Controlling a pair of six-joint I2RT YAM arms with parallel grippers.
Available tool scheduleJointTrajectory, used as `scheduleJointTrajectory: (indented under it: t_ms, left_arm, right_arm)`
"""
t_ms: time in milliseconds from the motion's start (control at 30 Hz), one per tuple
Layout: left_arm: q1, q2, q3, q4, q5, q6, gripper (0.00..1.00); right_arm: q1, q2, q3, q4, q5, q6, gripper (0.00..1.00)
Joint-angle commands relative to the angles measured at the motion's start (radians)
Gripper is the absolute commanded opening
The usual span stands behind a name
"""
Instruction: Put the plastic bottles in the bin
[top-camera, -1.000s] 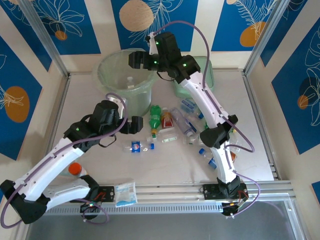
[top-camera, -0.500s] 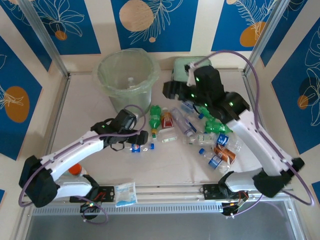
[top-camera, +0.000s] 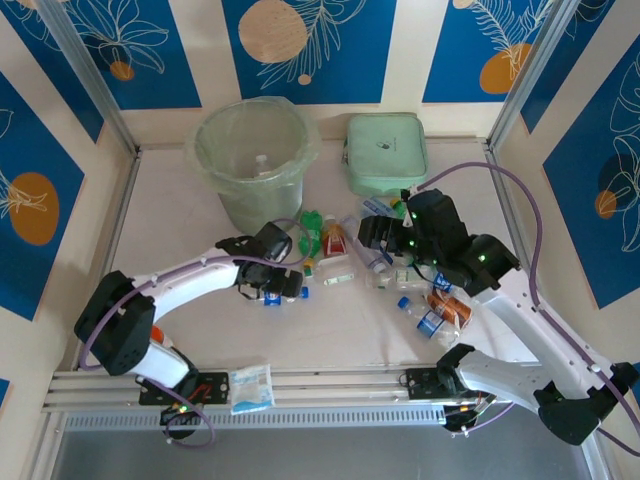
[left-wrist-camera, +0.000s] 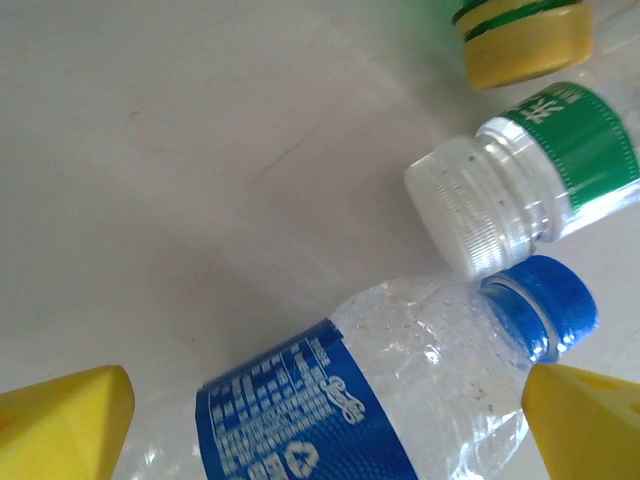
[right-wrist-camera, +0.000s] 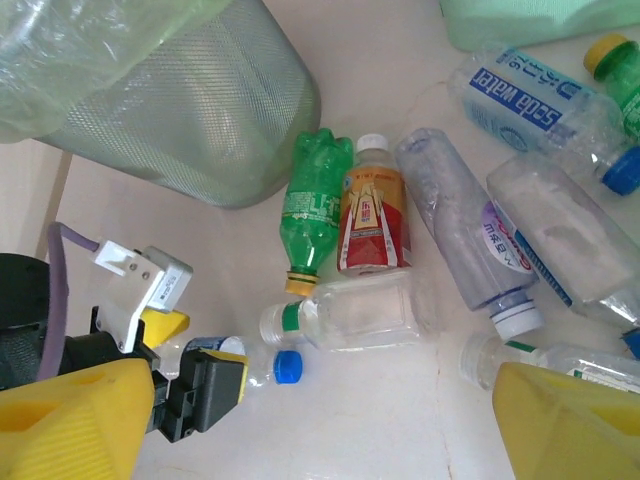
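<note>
Far left on the pale table (top-camera: 170, 240): the bin (top-camera: 250, 200), upright, by far the biggest thing here, lined with crinkly clear plastic. To its right, against the far edge, a flat mint-green case (top-camera: 386, 152), no part of the job. Nearer, spread across the middle and right of the table, the plastic bottles (top-camera: 345, 245), all lying on their sides, some touching, some apart: a green bottle (right-wrist-camera: 315, 205), a red-labelled bottle (right-wrist-camera: 372, 220) just beside it, a white-capped bottle (right-wrist-camera: 355, 312) crosswise at the green one's neck and the red-labelled one's base, larger clear ones to the right. At the left edge of the spread, a small blue-labelled bottle (left-wrist-camera: 300, 400) with a blue cap (left-wrist-camera: 545, 300). Left claw (left-wrist-camera: 325, 440) wide open, low over that bottle, one yellow finger on each side, nothing clamped yet. Right claw (right-wrist-camera: 325, 420) also spread open and empty, hovering above the pile. Probably very light, thin-walled and springy, apt to dent under pressure and to roll or squirt sideways on the smooth tabletop. Best taken across the middle of the body, fingers square to the long axis, squeezed gently, never at the tapering neck or cap. Afterwards, a lift well clear of the rim before letting go, given the floppy liner.
</note>
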Motion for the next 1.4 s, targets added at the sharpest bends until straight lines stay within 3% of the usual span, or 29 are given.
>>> scheduleJointTrajectory:
  t_ms: [0,200,533,733,833,1367]
  left_arm:
    - [-0.006,-0.010,0.017,-0.084,0.037,0.008,0.99]
    - [-0.025,-0.069,-0.011,-0.130,0.083,-0.014,0.99]
    - [-0.089,-0.040,-0.026,-0.176,0.074,-0.019,0.99]
    - [-0.114,-0.001,-0.016,-0.201,0.013,-0.019,0.97]
    - [-0.142,0.036,0.007,-0.241,-0.080,-0.016,0.96]
    - [-0.165,0.043,0.030,-0.236,-0.084,-0.033,0.66]
  right_arm:
    - [-0.003,-0.014,-0.014,-0.014,0.006,0.026,0.89]
    - [-0.013,-0.015,-0.034,-0.007,0.001,0.024,0.89]
    - [-0.018,-0.015,-0.036,-0.019,0.000,0.022,0.92]
    - [-0.027,-0.015,-0.043,-0.014,-0.010,0.024,0.93]
    - [-0.033,-0.013,-0.048,-0.002,-0.028,0.021,0.93]
    - [-0.047,-0.012,-0.057,0.035,-0.054,0.013,0.86]
